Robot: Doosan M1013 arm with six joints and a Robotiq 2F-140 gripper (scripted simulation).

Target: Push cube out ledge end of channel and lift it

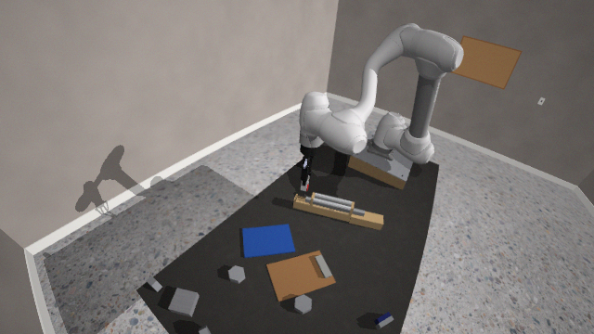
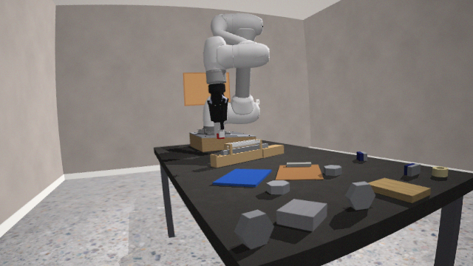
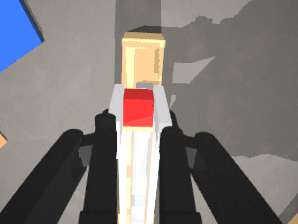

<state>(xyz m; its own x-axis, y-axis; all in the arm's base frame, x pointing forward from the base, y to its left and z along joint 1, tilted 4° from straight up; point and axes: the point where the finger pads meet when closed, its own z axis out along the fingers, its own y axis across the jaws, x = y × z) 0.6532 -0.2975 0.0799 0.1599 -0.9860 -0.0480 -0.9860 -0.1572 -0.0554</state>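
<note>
My gripper (image 1: 304, 187) (image 2: 220, 135) (image 3: 138, 99) points straight down and is shut on a small red cube (image 1: 306, 186) (image 2: 217, 136) (image 3: 139, 106). It holds the cube in the air just past one end of the channel (image 1: 336, 209) (image 2: 244, 149), a wooden base with grey rails on the black table (image 1: 394, 260) (image 2: 192, 174). In the wrist view the channel's wooden end (image 3: 141, 59) and its pale rails (image 3: 139, 183) lie directly below the cube. The channel looks empty from above.
A blue mat (image 1: 267, 239) (image 2: 242, 177) and an orange board with a grey bar (image 1: 299, 276) (image 2: 299, 172) lie in front of the channel. Grey hexagonal blocks (image 1: 237, 274) (image 1: 303, 303), a grey box (image 1: 184, 301), a wooden plank (image 2: 400, 189) and a tape roll (image 2: 440, 171) sit further off.
</note>
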